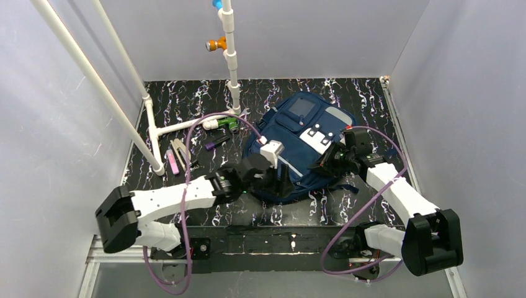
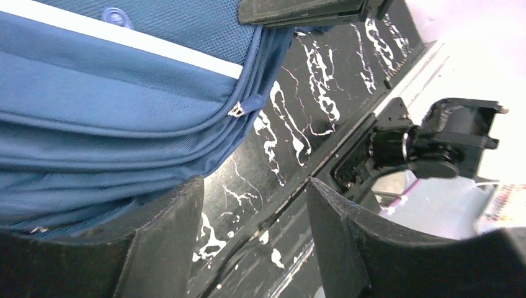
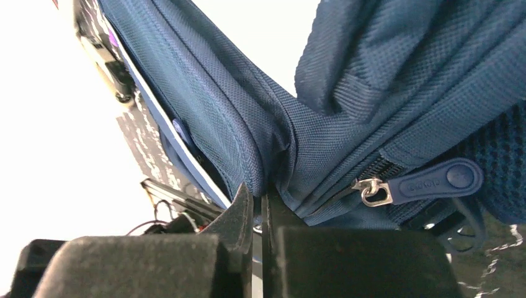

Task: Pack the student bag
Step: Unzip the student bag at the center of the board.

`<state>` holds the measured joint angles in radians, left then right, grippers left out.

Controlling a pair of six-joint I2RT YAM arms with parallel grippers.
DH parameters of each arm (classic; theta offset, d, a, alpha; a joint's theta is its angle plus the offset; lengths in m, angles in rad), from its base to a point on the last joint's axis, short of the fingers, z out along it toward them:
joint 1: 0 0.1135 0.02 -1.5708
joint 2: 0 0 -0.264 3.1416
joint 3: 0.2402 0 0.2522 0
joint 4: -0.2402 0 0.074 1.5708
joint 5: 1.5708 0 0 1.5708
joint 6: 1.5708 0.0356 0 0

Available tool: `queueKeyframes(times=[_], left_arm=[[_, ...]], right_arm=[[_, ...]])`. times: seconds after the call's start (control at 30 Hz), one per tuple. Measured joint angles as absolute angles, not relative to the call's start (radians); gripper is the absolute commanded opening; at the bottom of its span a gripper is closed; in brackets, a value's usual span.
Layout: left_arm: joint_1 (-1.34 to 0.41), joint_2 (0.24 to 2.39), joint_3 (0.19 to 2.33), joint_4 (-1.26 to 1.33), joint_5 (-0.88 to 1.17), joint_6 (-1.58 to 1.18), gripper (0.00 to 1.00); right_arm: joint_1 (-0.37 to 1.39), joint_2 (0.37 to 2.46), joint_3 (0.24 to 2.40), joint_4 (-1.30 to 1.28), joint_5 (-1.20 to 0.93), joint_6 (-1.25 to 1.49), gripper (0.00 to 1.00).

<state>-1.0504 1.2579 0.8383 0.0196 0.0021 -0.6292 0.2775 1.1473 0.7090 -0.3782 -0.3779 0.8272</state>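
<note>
The student bag [image 1: 303, 133], navy blue with grey-white patches, lies flat on the black marbled table right of centre. My left gripper [image 1: 275, 180] is at its near left edge. In the left wrist view this gripper [image 2: 254, 214] stands open over bare table, with the bag [image 2: 111, 93] and a zip pull [image 2: 239, 109] just beyond its left finger. My right gripper [image 1: 327, 162] is at the bag's near right side. In the right wrist view it [image 3: 260, 197] is shut, pinching a fold of the bag's fabric [image 3: 273, 143] beside a zip pull [image 3: 434, 180].
A pink marker and pens [image 1: 175, 158], a purple marker [image 1: 217, 142] and a green-tipped item [image 1: 229, 124] lie left of the bag. A white pipe frame [image 1: 154, 133] stands at the left and back. White walls close in the table.
</note>
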Motion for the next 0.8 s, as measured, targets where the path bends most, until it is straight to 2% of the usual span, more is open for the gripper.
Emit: queueKeyframes(times=[0.13, 0.37, 0.47, 0.7, 0.8], left_arm=[[-1.152, 1.393, 0.916, 0.023, -0.147, -0.674, 0.54], [-1.222, 1.523, 1.011, 0.014, -0.393, -0.756, 0.40], [-1.225, 1.547, 1.036, -0.014, -0.445, -0.798, 0.38], [-1.234, 1.618, 1.105, -0.078, -0.498, -0.864, 0.27], [-1.234, 1.633, 1.113, -0.088, -0.511, -0.889, 0.15]], right_arm=[[0.282, 1.116, 0.710, -0.396, -0.368, 0.984, 0.01], [0.287, 1.020, 0.708, -0.399, -0.343, 1.134, 0.01], [0.289, 1.022, 0.703, -0.398, -0.337, 1.170, 0.01], [0.288, 1.022, 0.702, -0.395, -0.312, 1.198, 0.01], [0.288, 1.022, 0.702, -0.400, -0.300, 1.200, 0.01]])
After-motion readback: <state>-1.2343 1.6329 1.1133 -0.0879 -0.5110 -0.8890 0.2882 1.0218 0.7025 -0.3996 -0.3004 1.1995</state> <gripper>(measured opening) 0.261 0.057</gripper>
